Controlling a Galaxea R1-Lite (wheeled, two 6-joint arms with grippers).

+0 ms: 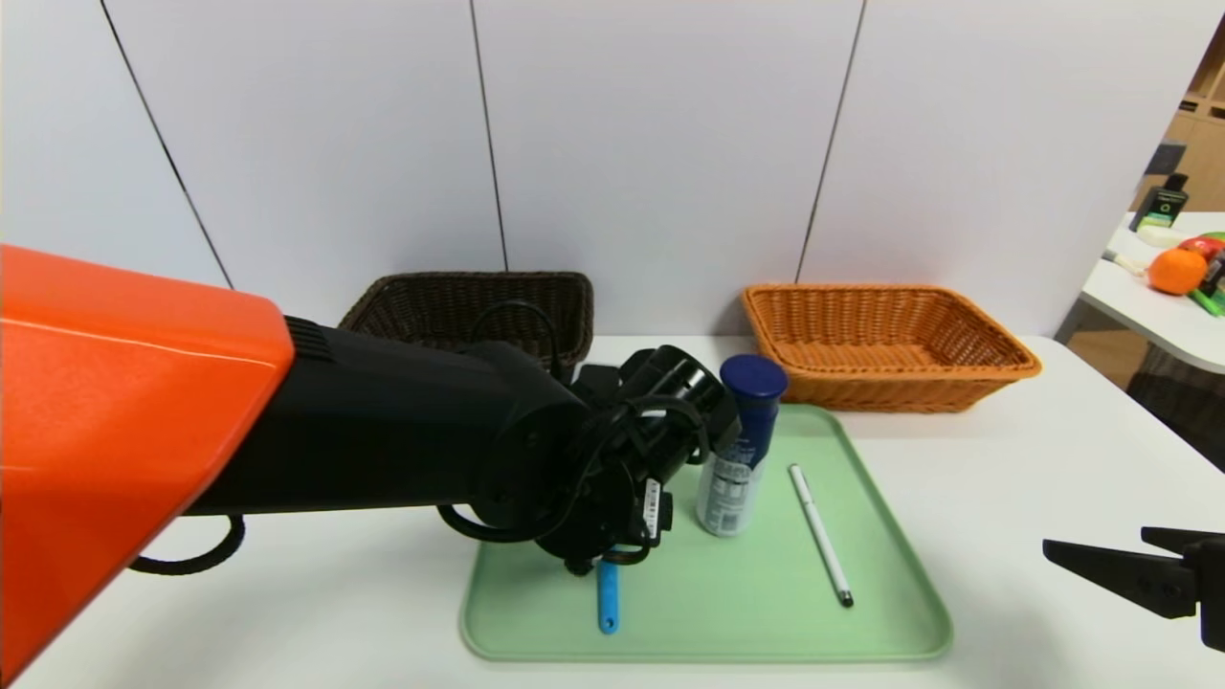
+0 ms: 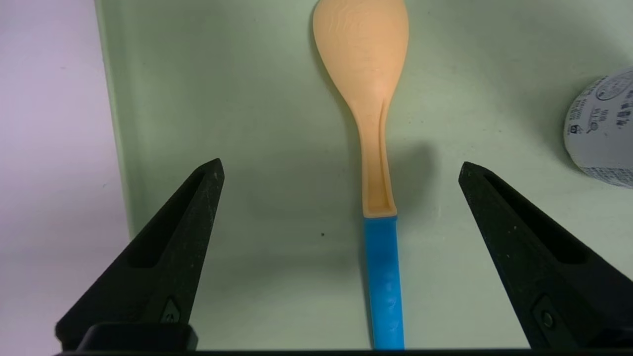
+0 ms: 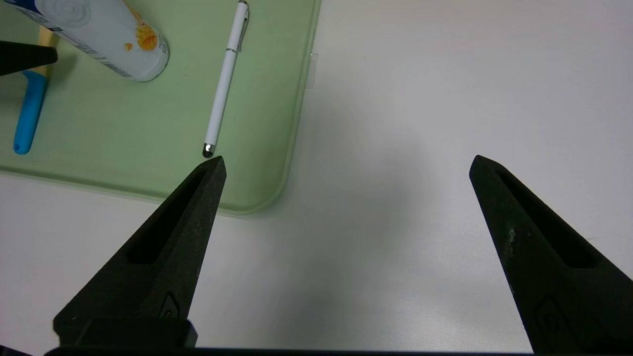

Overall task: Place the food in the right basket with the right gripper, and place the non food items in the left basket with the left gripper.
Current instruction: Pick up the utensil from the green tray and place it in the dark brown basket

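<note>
Spoon [image 2: 381,148]: pale peach bowl, bright blue handle, lying flat on the green tray [image 1: 890,612] near its left side. Canister [image 1: 742,445] stands upright just right of it; white pen [image 1: 820,534] lies further right, apart. My left gripper [image 2: 341,173] hangs over the spoon, angled down, jaws spread wide either side of the neck, not touching. My right gripper [image 3: 346,163] is parked over bare table [image 1: 1034,459] right of the tray, jaws wide, empty.
</note>
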